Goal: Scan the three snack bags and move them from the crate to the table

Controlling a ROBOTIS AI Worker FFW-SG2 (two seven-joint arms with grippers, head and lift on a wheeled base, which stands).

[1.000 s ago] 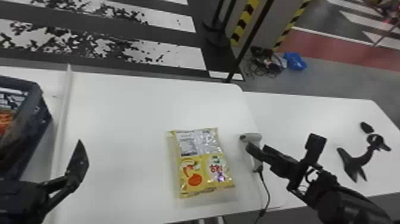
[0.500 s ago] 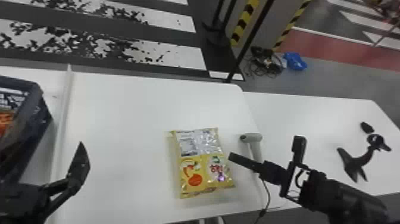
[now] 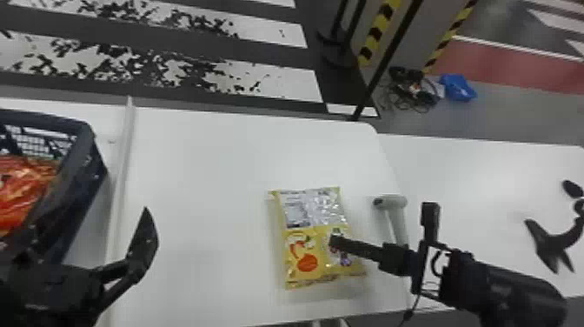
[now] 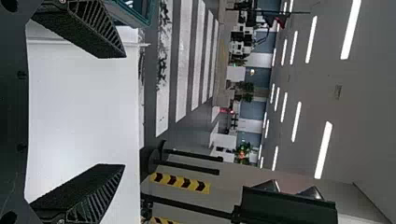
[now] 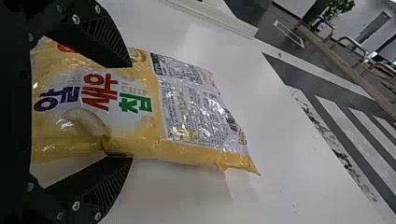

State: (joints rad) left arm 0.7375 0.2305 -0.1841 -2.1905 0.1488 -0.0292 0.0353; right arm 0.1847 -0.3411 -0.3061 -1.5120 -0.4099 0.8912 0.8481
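Observation:
In the head view my right gripper [image 3: 336, 241] hangs over the right part of a yellow snack bag [image 3: 304, 243] lying on the white table [image 3: 208, 182]. The right wrist view has the bag [image 5: 187, 107] beyond and between the spread fingers of my right gripper [image 5: 130, 112], which holds nothing. My left gripper [image 3: 147, 235] stands beside the dark crate [image 3: 80, 174], over the table's left part; the left wrist view shows this gripper [image 4: 125, 111] open with nothing in it. Red-orange snack bags [image 3: 26, 187] lie inside the crate.
A grey handheld scanner [image 3: 391, 202] lies just right of the bag, partly behind the right arm. Farther right is a black stand [image 3: 554, 243]. A raised strip [image 3: 121, 174] runs between crate and table surface.
The right gripper has moved left, from beside the scanner to above the yellow bag. The left gripper has stayed nearly where it was.

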